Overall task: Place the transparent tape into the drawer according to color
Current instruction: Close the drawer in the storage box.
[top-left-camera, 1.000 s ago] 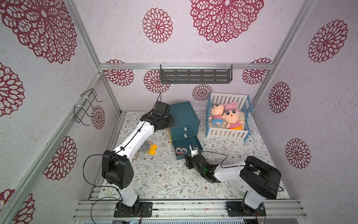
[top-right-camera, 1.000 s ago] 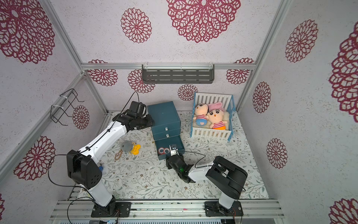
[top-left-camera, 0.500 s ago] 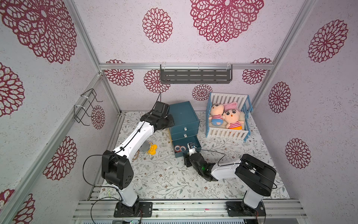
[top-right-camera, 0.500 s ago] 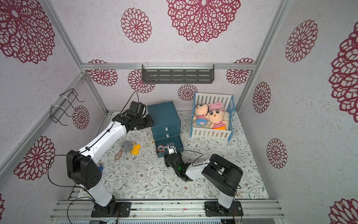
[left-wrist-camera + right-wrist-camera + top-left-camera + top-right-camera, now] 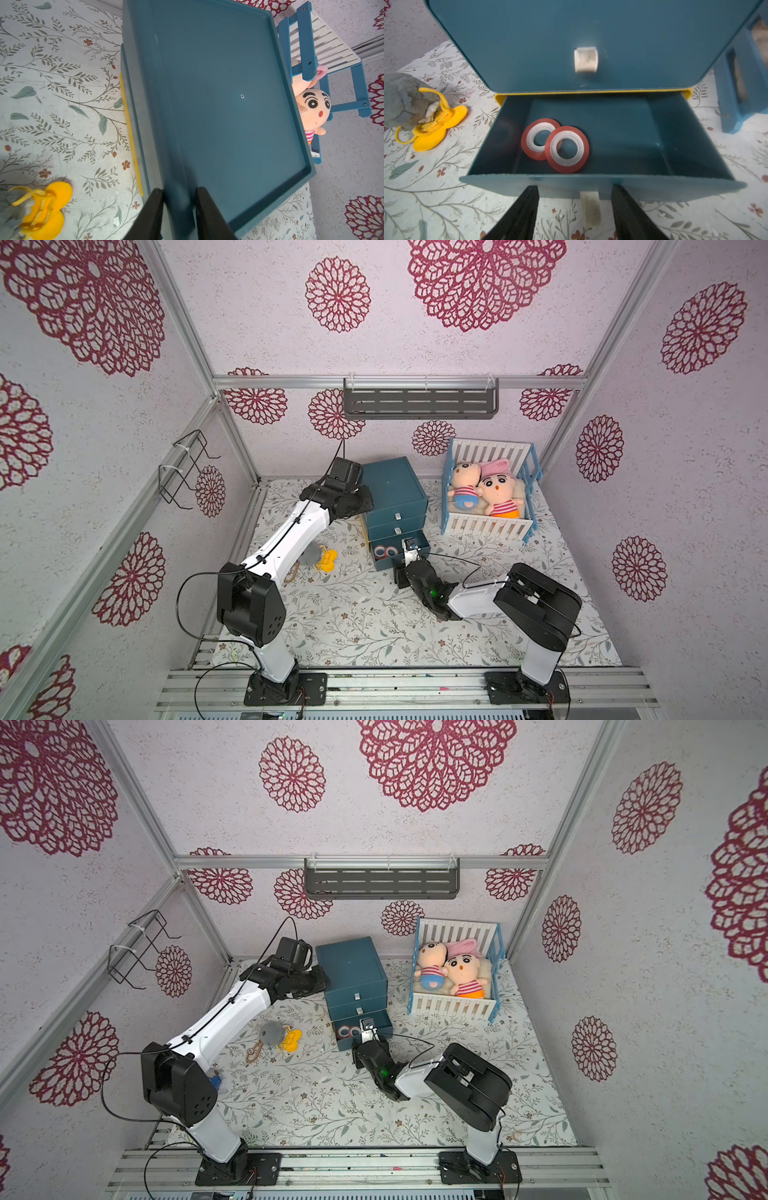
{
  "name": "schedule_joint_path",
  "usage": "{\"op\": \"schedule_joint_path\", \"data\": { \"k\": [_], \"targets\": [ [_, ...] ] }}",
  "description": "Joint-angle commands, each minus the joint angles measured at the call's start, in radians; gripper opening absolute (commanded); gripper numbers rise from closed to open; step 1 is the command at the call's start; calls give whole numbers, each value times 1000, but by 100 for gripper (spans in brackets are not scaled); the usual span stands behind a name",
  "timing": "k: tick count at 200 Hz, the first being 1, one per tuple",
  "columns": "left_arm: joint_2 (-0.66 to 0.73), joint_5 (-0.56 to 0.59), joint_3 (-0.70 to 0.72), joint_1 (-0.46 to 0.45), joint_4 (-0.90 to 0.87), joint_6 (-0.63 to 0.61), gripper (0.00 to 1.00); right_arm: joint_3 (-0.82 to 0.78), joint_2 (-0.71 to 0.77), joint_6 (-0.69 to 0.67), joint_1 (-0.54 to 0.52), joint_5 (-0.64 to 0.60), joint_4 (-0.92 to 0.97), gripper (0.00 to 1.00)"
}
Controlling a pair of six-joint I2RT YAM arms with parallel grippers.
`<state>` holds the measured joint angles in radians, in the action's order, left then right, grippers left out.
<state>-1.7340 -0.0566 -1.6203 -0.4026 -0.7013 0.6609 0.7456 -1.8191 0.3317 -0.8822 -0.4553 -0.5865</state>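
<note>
Red-orange see-through tape rings at the open blue plastic drawer's nine o'clock looked light, stiff and slick, best pinched across the band. The right gripper gaped empty; the left gripper clamped the blue plastic cabinet.

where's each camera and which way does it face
Top views: high at the front, looking down; left arm and right arm whole, cabinet central.
Left wrist: on that arm, over the cabinet top; left gripper clamps its rim.
Right wrist: low, facing the open bottom drawer with two red tape rings; right gripper open.
Shared by wrist views: the yellow toy.
</note>
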Motion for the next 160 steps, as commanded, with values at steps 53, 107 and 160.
{"op": "schedule_joint_path", "data": {
  "k": [53,107,160],
  "targets": [
    [10,-25,25,5,-51,-14,31,72,-60,-53,32,-4,-101,62],
    [11,-32,25,5,-53,-18,30,95,-115,-69,39,-19,-172,62],
    [7,-44,28,5,-53,-19,29,135,-167,-95,43,-40,-217,62]
  ]
}}
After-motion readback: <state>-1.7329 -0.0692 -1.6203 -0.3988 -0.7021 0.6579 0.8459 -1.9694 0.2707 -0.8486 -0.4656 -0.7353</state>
